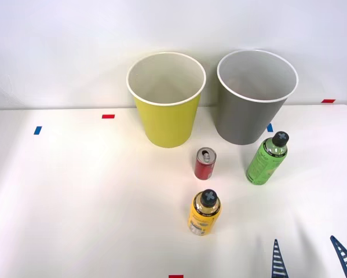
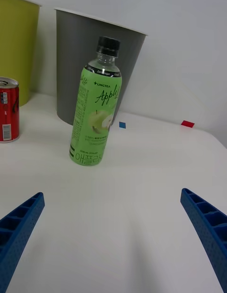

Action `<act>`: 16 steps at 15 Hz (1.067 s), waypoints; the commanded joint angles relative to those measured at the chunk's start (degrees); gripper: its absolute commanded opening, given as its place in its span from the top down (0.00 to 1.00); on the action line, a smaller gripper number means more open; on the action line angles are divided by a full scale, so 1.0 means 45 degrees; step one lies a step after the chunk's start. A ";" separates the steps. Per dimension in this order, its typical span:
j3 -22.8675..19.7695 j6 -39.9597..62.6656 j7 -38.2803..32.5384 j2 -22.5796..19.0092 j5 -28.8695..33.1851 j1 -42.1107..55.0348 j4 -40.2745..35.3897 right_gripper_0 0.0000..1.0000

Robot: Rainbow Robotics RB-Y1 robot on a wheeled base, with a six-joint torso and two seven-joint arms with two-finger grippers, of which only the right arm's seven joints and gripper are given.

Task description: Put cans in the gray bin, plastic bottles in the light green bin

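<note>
With my fingers (image 2: 113, 241) spread wide and empty, I should advance to the upright green bottle (image 2: 96, 108) standing on the counter (image 1: 92, 191) just before the gray bin (image 1: 254, 104), centre it between them, and close at mid-body to avoid tipping.

The green bottle (image 2: 96, 114) reads "Apple" under what looks like "LINGTEA", with Korean lettering near its base.

red can (image 1: 205, 164), green bottle (image 1: 266, 159), gray bin (image 1: 255, 97)
</note>
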 commanded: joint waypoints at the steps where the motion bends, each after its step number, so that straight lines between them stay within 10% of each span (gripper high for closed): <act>1: 0.0000 0.0000 0.0000 0.0000 0.0000 0.0000 0.0000 0.00; 16: 0.0098 -0.0137 0.0078 -0.0039 0.0020 0.0000 0.0586 0.00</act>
